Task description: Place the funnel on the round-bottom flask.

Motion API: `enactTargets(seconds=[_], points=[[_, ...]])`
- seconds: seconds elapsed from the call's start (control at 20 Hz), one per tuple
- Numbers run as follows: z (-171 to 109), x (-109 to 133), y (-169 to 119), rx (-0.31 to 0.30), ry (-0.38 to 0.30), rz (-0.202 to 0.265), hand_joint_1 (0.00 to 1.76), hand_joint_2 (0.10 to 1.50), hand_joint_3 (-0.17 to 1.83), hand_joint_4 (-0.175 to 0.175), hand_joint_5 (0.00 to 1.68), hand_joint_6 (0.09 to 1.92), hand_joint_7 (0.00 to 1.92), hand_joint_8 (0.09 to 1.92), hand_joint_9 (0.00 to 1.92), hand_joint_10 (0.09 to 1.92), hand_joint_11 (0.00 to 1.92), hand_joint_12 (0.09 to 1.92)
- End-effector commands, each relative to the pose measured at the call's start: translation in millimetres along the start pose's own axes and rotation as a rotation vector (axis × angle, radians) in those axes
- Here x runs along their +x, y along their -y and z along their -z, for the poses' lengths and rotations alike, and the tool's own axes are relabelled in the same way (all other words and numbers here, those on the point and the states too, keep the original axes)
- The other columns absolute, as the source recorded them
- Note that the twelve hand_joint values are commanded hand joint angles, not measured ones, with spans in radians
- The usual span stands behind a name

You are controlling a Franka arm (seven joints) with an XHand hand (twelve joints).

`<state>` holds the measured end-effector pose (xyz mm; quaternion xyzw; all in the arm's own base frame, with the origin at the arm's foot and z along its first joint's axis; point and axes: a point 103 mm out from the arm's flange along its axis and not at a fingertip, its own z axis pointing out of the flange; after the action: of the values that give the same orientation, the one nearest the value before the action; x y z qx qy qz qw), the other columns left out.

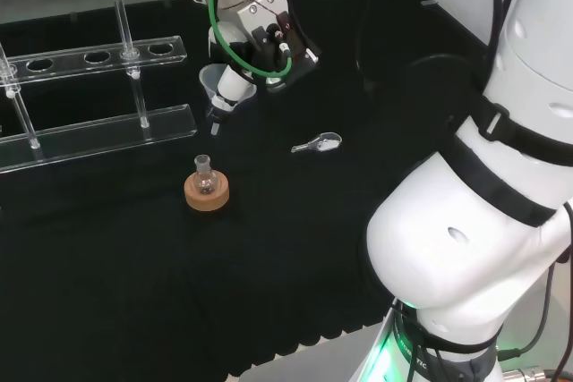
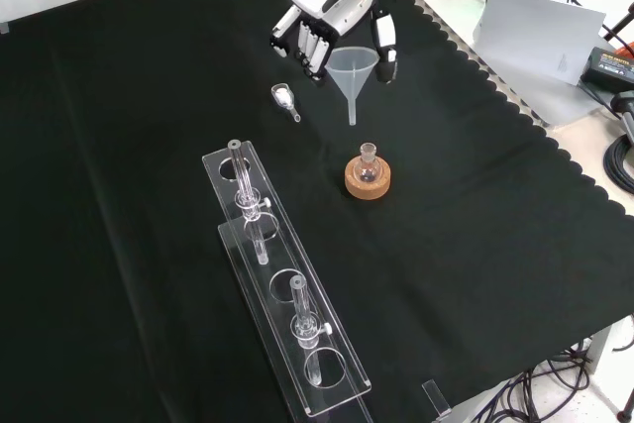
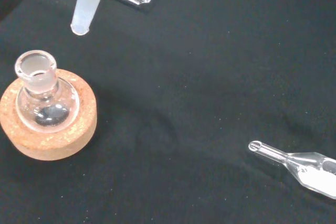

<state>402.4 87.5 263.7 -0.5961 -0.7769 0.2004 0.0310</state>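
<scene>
1. The hand pinches the funnel at its rim, held in the air.
2. The funnel's spout hangs above and just beside the flask, not touching it.
3. The flask sits upright in a cork ring.

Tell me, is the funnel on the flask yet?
Not yet. The hand holds the funnel upright in the air, its stem apart from the flask.

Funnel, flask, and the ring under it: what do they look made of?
Funnel: likely plastic, milky translucent with a matte look.
Round-bottom flask: clear glass by the look, glossy highlights, frosted neck.
Stand: cork, tan with a speckled grainy surface.
</scene>
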Motion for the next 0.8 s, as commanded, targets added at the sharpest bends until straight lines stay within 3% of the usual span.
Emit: enactTargets(seconds=[0.05,0.8], points=[[-1.8,8.4,3.3,-0.008,-0.010,0.018,0.75,0.58,0.48,0.055,0.86,0.75,1.24,0.46,1.11,0.35,0.00,1.52],[-1.8,37.0,-9.1,-0.003,0.031,0.096,0.76,0.58,0.48,0.056,0.87,0.75,1.24,0.47,1.10,0.34,0.00,1.53]])
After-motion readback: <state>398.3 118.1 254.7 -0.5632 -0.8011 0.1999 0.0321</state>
